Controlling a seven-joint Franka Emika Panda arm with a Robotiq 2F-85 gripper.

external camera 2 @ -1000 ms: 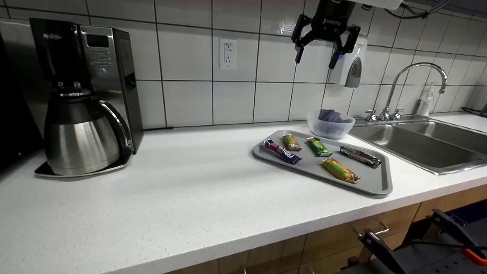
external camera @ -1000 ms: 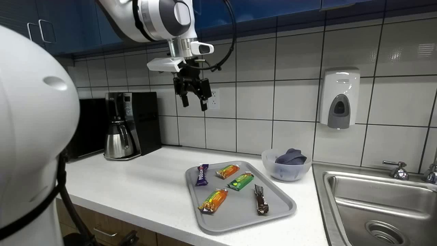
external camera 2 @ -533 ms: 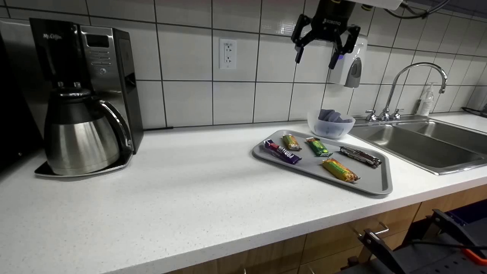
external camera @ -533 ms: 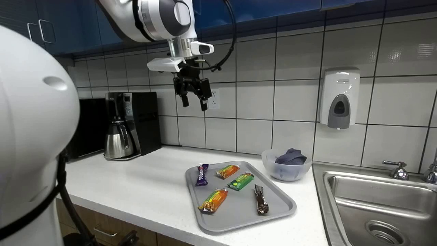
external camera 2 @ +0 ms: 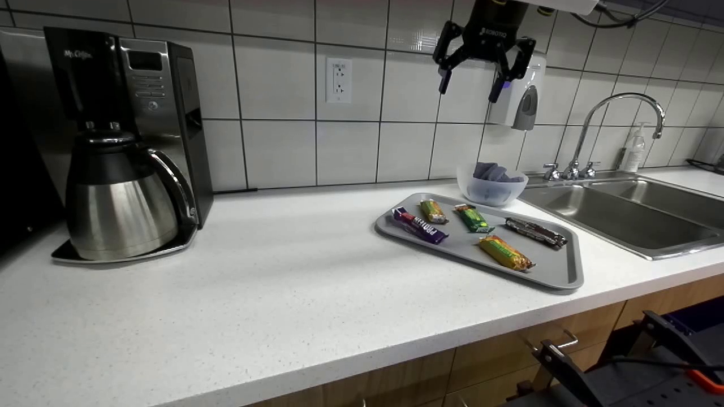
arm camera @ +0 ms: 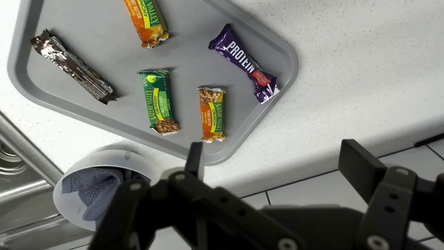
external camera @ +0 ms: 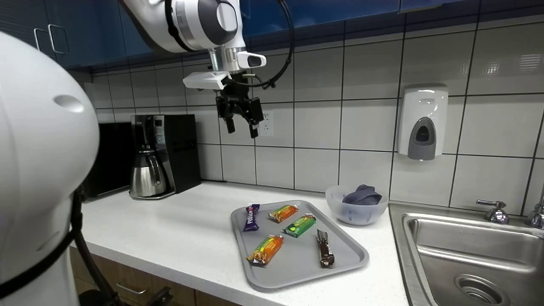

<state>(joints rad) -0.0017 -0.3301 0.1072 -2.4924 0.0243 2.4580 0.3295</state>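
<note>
In the wrist view, a grey tray (arm camera: 187, 59) carries a purple protein bar (arm camera: 244, 64), a green bar (arm camera: 159, 102), a brown bar (arm camera: 73, 66), an orange bar (arm camera: 212, 114) and, cut off by the upper edge, a second orange bar (arm camera: 147, 22). A careless descent might nudge a neighbour, because the green bar and the fully visible orange bar lie near each other; they also look slick and could slide. In an exterior view, the tray rests on a white worktop (external camera: 191, 221) with a translucent bowl (external camera: 356, 216), holding a blue-grey cloth (external camera: 363, 196), just beside it; a low sideways sweep there could knock the bowl. In an exterior view, your end effector (external camera 2: 469, 90) hangs high above the worktop, in front of a tiled wall (external camera 2: 283, 152), its jaws spread wide apart; it grips nothing and touches nothing, with the bars well below it.
</note>
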